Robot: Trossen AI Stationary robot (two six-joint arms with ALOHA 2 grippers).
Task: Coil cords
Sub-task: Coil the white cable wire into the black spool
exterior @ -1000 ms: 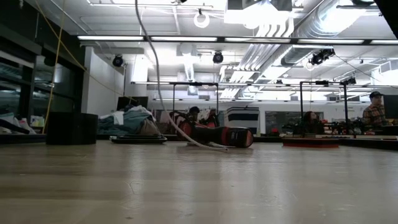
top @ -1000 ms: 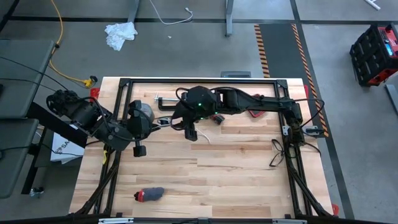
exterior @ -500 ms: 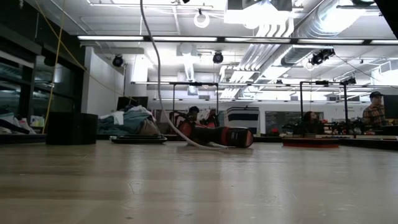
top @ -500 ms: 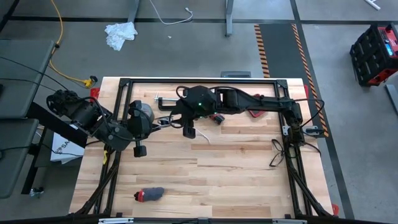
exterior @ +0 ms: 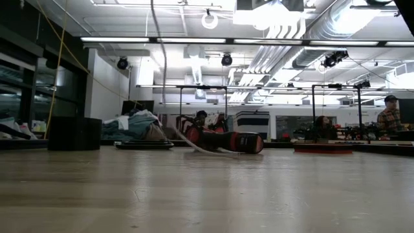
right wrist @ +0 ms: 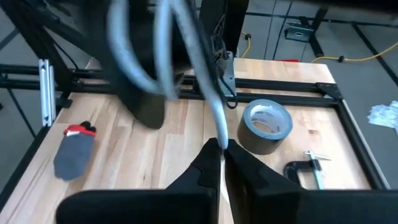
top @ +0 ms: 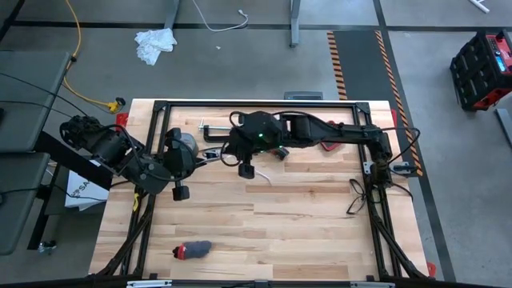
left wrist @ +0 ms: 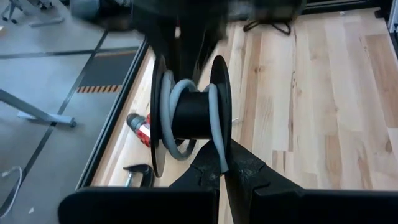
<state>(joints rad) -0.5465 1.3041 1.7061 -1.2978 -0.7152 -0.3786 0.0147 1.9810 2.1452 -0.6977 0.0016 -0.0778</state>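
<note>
two dark robot arms meet over the back left part of a wooden table (top: 264, 216). the left gripper (left wrist: 224, 177) is clamped shut on the rim of a black spool (left wrist: 189, 115) with a few turns of the thin pale cord (left wrist: 214, 124) wound on it. the right gripper (right wrist: 221, 155) is pinched shut on the same cord, which rises from its tips toward the spool. likely risks: the thin cord slips from the pinch, or slack lets the loose turns spring off the spool. a grey tape roll (right wrist: 266, 126) lies nearby and could snag a drooping loop.
</note>
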